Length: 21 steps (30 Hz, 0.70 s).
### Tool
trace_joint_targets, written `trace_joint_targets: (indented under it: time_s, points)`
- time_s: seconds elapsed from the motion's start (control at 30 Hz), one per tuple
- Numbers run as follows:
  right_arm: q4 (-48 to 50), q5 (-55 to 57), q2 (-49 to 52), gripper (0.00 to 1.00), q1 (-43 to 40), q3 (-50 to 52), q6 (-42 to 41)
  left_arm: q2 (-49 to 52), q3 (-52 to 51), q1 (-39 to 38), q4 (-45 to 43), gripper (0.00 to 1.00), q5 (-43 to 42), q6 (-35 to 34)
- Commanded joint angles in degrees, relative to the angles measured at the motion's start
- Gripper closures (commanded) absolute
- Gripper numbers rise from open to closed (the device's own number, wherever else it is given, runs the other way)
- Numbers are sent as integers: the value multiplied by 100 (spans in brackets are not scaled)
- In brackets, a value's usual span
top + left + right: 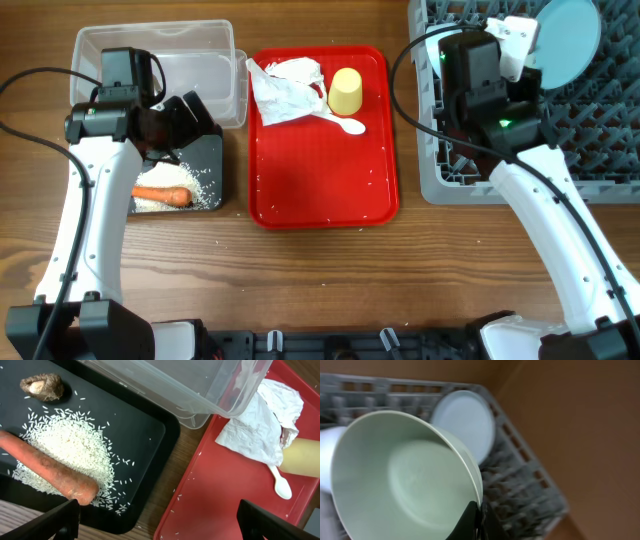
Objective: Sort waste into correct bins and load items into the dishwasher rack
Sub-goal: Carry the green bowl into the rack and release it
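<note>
One grey dishwasher rack point(525, 485) sits right under our right gripper point(479, 521). The red tray point(215, 490) lies to the right of the black tub point(145, 430) below our left gripper point(160, 525), its jaws spread wide and empty. In the rack, the blue plate point(465, 422) stands just beyond the pale green bowl point(405, 475), whose rim our right jaws pinch. The crumpled napkins point(260, 425) lie to the right of the left jaws, which makes that arm the nearer.

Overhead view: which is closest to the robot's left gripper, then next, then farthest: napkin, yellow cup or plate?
1. Napkin, on the red tray, nearest the left gripper.
2. Yellow cup, just right of it.
3. Plate, far right in the rack.
</note>
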State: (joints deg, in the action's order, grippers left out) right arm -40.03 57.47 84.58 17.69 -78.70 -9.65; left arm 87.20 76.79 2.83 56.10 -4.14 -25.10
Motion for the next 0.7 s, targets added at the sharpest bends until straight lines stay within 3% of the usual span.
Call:
trace_joint_targets:
  time_s: [0.0, 0.33, 0.67]
  points:
    - [42, 673, 459, 96, -118, -59, 514, -42, 76, -9, -13, 0, 79, 72]
    - [507, 1121, 1812, 96, -105, -59, 1893, -42, 76, -11, -13, 0, 79, 72]
    - [702, 782, 1945, 96, 238, -52, 2022, -42, 76, -11, -13, 0, 79, 72]
